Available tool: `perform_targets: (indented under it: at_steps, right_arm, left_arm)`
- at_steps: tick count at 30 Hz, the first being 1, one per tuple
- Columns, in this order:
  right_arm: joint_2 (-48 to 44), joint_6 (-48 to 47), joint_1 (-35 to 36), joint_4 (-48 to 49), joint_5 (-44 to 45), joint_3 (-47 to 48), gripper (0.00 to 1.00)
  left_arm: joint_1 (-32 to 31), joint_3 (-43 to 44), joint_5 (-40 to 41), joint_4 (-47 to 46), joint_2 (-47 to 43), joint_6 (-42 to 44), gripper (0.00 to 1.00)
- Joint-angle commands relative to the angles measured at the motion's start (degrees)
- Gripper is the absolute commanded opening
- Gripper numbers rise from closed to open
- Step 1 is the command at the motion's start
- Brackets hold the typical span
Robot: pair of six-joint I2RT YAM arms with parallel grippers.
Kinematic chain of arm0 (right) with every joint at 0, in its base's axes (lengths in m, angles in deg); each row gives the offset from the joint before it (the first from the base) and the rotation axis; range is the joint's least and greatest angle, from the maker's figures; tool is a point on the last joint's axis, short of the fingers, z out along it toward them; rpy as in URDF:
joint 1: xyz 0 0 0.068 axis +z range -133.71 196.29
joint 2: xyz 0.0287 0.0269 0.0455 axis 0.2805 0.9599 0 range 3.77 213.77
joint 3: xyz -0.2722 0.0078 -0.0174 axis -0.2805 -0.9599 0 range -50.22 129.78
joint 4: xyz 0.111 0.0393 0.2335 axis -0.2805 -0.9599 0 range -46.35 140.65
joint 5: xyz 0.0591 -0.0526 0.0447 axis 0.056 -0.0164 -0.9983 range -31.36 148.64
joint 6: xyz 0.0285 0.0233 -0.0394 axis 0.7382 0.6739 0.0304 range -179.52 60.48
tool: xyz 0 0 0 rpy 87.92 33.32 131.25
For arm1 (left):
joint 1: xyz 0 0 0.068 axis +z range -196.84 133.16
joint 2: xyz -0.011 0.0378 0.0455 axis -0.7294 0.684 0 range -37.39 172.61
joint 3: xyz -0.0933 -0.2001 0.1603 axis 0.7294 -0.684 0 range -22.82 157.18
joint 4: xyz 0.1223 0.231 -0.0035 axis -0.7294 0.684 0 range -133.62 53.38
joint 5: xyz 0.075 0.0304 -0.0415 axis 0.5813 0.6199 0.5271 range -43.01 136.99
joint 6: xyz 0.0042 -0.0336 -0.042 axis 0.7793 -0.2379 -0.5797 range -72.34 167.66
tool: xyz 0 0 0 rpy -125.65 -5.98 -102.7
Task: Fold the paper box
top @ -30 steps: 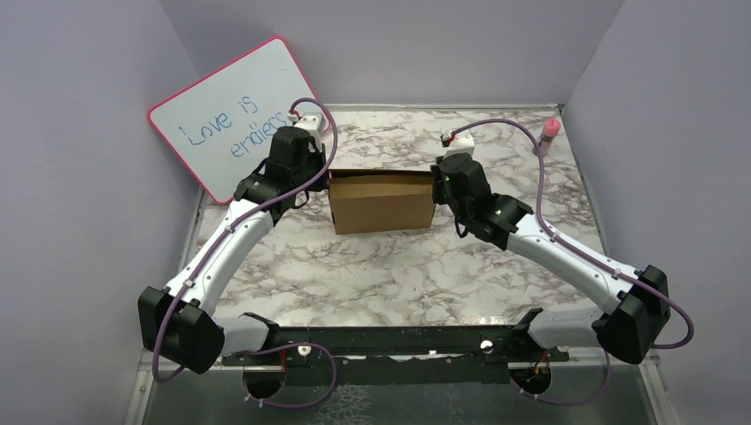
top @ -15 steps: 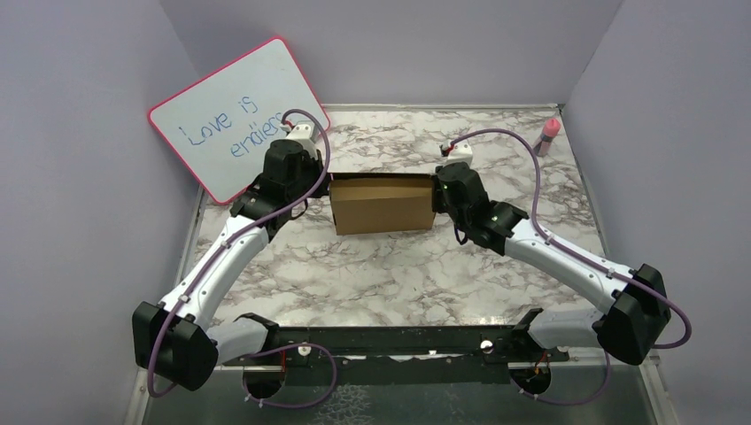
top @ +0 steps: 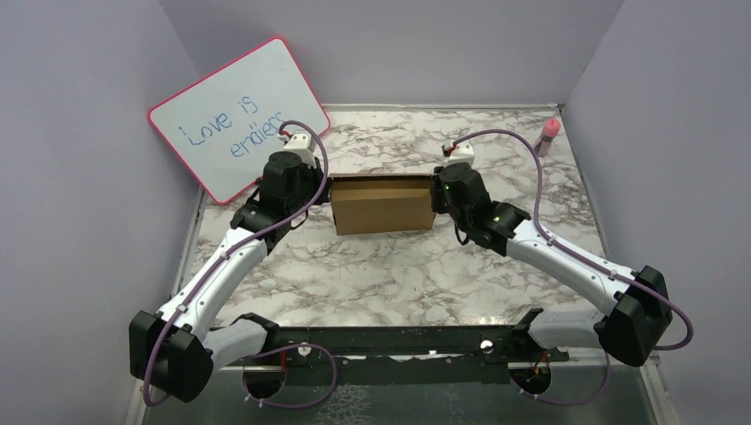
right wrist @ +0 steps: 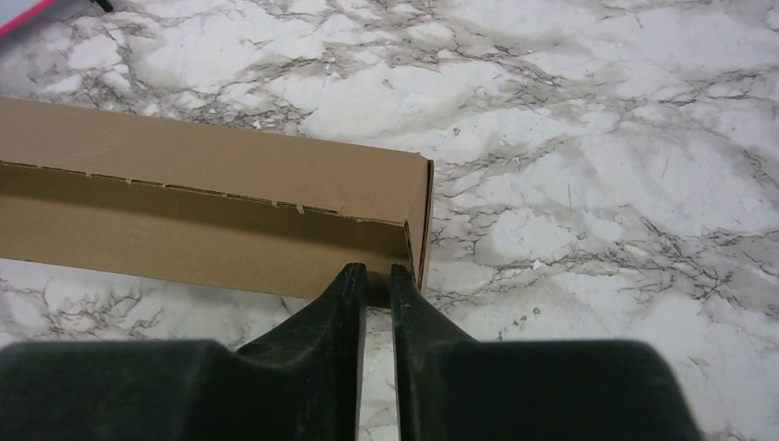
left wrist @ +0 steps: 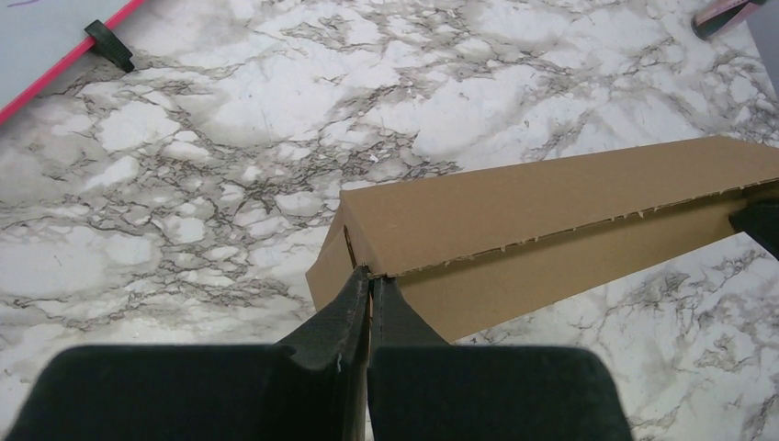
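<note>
The paper box (top: 383,205) is a brown cardboard mailer folded into a box shape with its lid not yet closed at the table's middle back. My left gripper (top: 324,189) is at its left end. In the left wrist view the gripper (left wrist: 370,278) is shut at the box's (left wrist: 551,211) near left corner, with a thin sliver of cardboard between the fingers. My right gripper (top: 437,194) is at the box's right end. In the right wrist view it (right wrist: 375,276) is almost shut with a narrow gap, its tips against the front wall of the box (right wrist: 211,184) near the right corner.
A pink-framed whiteboard (top: 232,115) leans against the left wall behind my left arm; its edge shows in the left wrist view (left wrist: 55,55). A pink-capped marker (top: 547,135) stands at the back right. The marble table (top: 381,266) extends in front of the box.
The box's top has come down a little but is still raised. My left arm has shifted a little toward the near side; my right gripper has settled lower at the box's right end.
</note>
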Motion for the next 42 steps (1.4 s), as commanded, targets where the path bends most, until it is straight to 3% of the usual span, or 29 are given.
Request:
perform_targets:
  at_steps: [1, 10, 24, 26, 27, 31, 36, 42]
  right_arm:
    - [-3.21, 0.62, -0.22, -3.56, -1.60, 2.41, 0.24]
    - [-5.89, -1.33, -0.39, -5.00, -0.38, 6.61, 0.38]
    - [2.19, -2.39, -4.04, -1.44, -3.56, 12.37, 0.39]
    - [2.72, -2.20, -4.23, -1.64, -3.71, 12.52, 0.39]
    - [2.91, -2.19, -4.46, -1.72, -3.50, 12.54, 0.39]
    - [3.17, -1.78, -6.02, -2.01, -4.46, 12.55, 0.39]
    - [2.49, -0.80, -7.05, -3.06, -6.43, 11.89, 0.39]
    - [2.73, -5.41, -7.41, -1.57, -12.22, 14.15, 0.40]
  left_arm:
    - [-0.87, -5.14, -0.28, 12.65, 2.35, -1.00, 0.00]
    - [-1.02, -5.31, -0.06, 12.03, 3.57, -1.19, 0.00]
    - [-1.12, -4.55, -1.12, 11.52, 0.83, -1.55, 0.00]
    - [-1.05, -3.28, -1.77, 11.72, 0.28, -1.58, 0.26]
    - [-1.08, -2.72, -1.81, 11.69, -0.31, -1.63, 0.33]
    - [-0.29, -0.59, -1.95, 12.05, -2.70, -1.43, 0.51]
    - [2.42, 1.91, -6.33, 12.74, -4.04, -1.83, 0.62]
    - [4.08, 0.47, -9.37, 13.97, -6.23, -3.80, 0.69]
